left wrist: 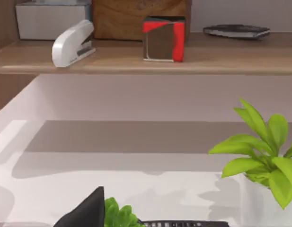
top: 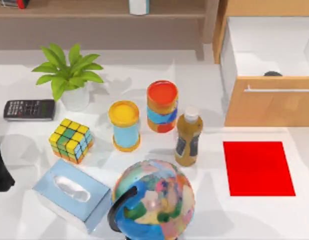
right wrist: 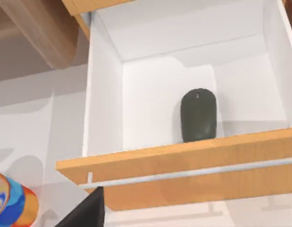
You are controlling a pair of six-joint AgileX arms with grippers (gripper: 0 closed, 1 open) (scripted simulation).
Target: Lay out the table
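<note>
The white table [top: 209,215] holds a flat red mat [top: 258,167] on its right side. Behind the mat a light-wood drawer [top: 267,100] stands pulled open. A black mouse [right wrist: 198,115] lies inside it near the front wall, and its top just shows in the top view [top: 272,74]. Part of my right gripper [right wrist: 86,212] hangs just outside the drawer front [right wrist: 193,170], holding nothing that I can see. My left arm [top: 0,167] sits at the table's left edge. My left gripper [left wrist: 86,213] is low in front of the calculator [left wrist: 183,223], facing the back shelf.
A potted plant [top: 69,75], calculator [top: 29,109], colour cube [top: 70,140], tissue box [top: 71,194], globe [top: 154,200], yellow-topped can [top: 124,126], orange-topped can [top: 162,106] and brown bottle [top: 188,137] crowd the left and middle. The back shelf [left wrist: 136,59] holds a stapler [left wrist: 72,43].
</note>
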